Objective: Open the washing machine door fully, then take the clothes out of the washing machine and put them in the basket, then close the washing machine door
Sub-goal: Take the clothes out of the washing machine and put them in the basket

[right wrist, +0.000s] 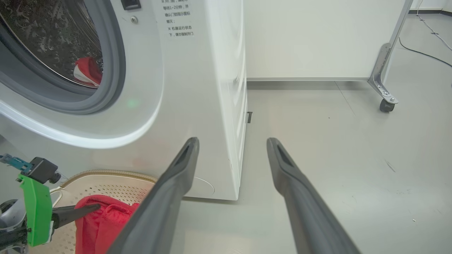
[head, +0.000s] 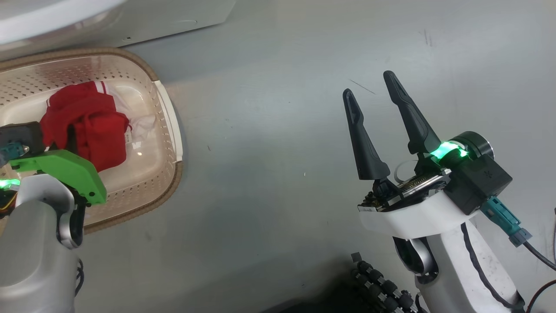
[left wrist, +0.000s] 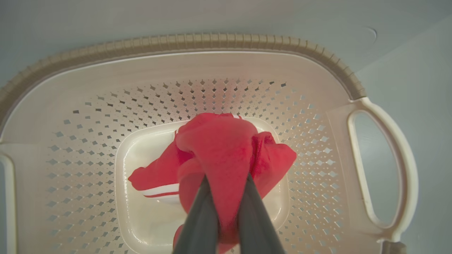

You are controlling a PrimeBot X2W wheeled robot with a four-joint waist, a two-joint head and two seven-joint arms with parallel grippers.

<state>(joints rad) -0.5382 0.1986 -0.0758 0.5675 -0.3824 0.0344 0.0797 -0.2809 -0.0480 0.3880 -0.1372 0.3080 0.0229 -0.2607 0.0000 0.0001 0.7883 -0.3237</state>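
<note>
Left gripper [left wrist: 227, 178] clamped on clothes [left wrist: 219, 141] over basket [left wrist: 212, 40]; right gripper [head: 369, 84] apart, empty; red garment [right wrist: 86, 72] lies in washing machine [right wrist: 197, 88], frame upper left

Open floor [head: 282, 130] right of basket [head: 173, 139]; washing machine [head: 173, 17] beyond.

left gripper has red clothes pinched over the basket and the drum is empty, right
The drum is not empty: the right wrist view shows a red and white garment lying in the washing machine. The left gripper does pinch red clothes over the basket.
</note>
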